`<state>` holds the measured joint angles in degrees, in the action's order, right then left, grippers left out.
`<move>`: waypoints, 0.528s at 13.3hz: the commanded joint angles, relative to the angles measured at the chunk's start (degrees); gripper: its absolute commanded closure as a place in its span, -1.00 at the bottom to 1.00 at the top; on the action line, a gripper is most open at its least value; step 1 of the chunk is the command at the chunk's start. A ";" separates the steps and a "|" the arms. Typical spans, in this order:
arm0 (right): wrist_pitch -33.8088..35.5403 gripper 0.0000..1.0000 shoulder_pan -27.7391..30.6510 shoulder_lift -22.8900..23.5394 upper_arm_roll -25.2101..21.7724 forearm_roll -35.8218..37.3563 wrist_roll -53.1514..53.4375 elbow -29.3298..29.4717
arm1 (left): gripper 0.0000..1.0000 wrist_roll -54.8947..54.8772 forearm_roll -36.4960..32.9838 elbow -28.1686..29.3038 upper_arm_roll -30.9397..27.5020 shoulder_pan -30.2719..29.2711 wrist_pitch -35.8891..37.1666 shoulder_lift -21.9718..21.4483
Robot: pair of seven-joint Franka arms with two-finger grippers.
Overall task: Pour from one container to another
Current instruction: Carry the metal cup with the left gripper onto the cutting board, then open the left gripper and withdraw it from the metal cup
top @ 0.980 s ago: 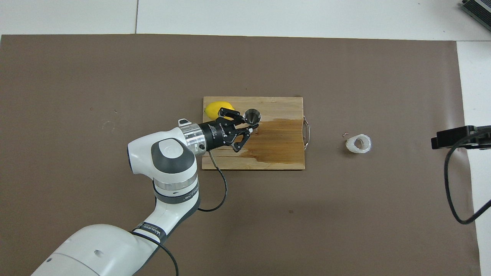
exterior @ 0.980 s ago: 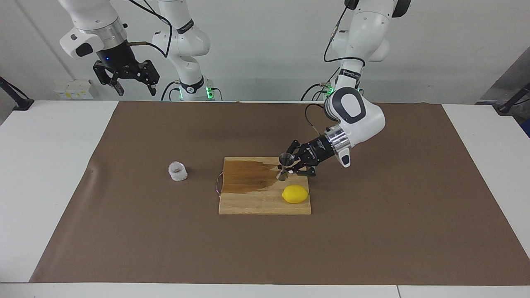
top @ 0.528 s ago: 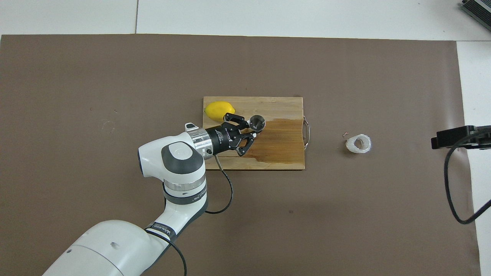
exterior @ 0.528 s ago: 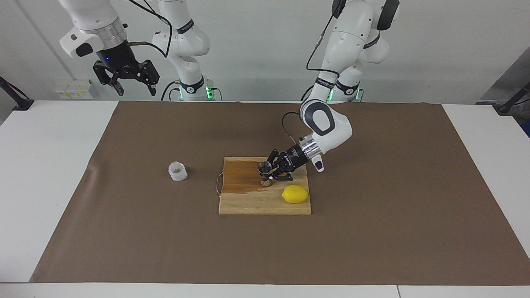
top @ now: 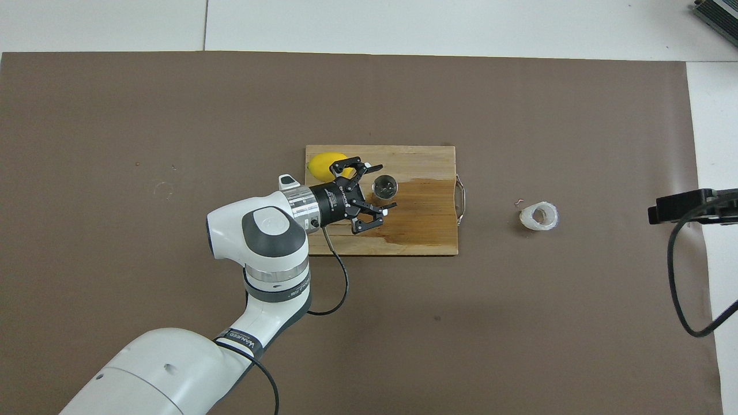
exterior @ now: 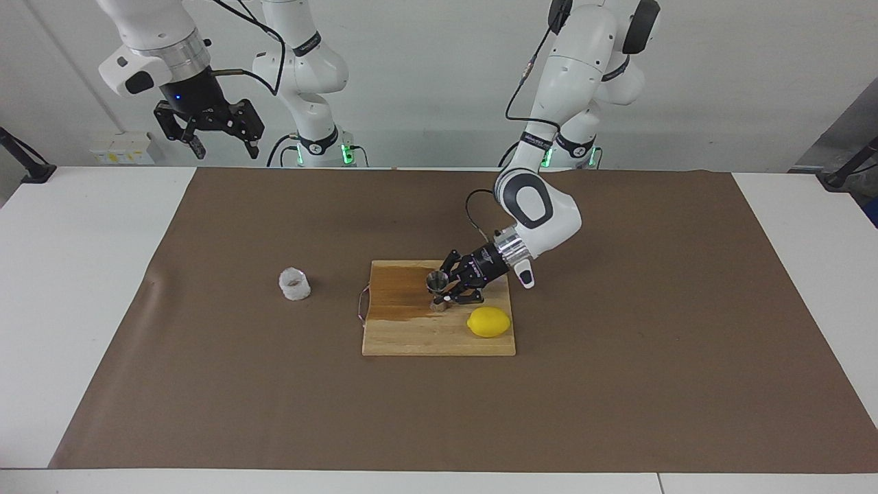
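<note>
A white wall backs a white table [exterior: 89,288] spread with a brown mat [exterior: 617,357], and on the mat, about the middle, lies a wooden cutting board [exterior: 411,339] with a dark wet stain over the part toward the right arm's end. The steel jigger [exterior: 437,289] [top: 384,186] stands upright on the board at the edge of that stain, between the spread fingers of the left gripper [exterior: 447,288] [top: 377,187]; the fingers flank it on either side with a gap showing, so the jigger stands free rather than pinched. The left arm reaches in low over the board, its wrist sloping down toward the jigger and its black hand partly over the lemon [exterior: 489,322] [top: 323,163], which sits on the board's corner toward the left arm's end, farther from the robots than the jigger. The crinkly whitish cup [exterior: 294,284] [top: 539,215] sits on the mat well apart from the board, toward the right arm's end. The right gripper [exterior: 223,146] waits high over the right arm's end of the mat, its fingers apart and empty.
</note>
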<state>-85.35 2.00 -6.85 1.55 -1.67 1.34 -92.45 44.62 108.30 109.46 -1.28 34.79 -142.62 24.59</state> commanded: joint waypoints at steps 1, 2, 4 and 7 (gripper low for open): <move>0.97 -1.00 0.64 -0.27 0.21 -0.97 0.16 0.25 | -1.00 -0.50 -5.36 1.01 -0.13 -0.07 0.15 -1.56; 0.97 -1.00 0.72 -0.27 0.30 -0.97 0.16 0.25 | -1.00 -0.42 -7.56 1.45 -0.13 0.02 -0.11 -1.82; 0.97 -1.00 0.73 -0.27 0.21 -0.97 0.16 0.25 | -1.00 -0.24 -12.04 2.94 -0.13 -0.25 0.06 -2.70; 0.97 -1.00 0.73 -0.27 0.30 -0.97 0.16 0.25 | -1.00 -0.06 -18.72 8.03 -0.30 -0.16 0.06 -7.26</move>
<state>-85.35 2.00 -6.85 1.55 -1.67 1.34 -92.45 44.62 93.50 112.01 -1.42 34.79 -142.69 22.61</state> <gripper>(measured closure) 0.000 0.000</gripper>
